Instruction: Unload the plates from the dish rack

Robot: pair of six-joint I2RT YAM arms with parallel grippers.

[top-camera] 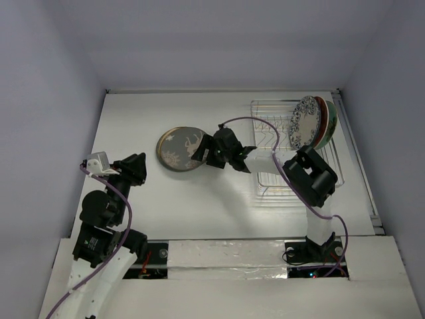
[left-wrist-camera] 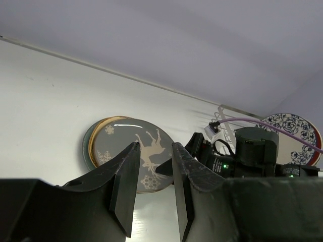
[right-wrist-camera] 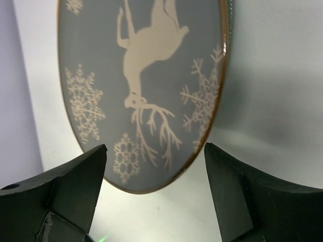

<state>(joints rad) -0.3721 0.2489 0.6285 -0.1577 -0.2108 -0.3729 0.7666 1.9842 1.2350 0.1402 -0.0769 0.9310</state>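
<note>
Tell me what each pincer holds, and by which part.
Nothing. The right pincer is open at the deer plate, not gripping it; the left pincer is empty.

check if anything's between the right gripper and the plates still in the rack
Nothing loose. Only the empty wire dividers of the dish rack lie between the open right gripper and the plates standing at its far right end.

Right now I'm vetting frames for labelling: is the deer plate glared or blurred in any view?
Top external: deer plate small but clear. Left wrist: glare streak on its upper rim, dark fingers partly covering it. Right wrist: pattern sharp, no glare.
</note>
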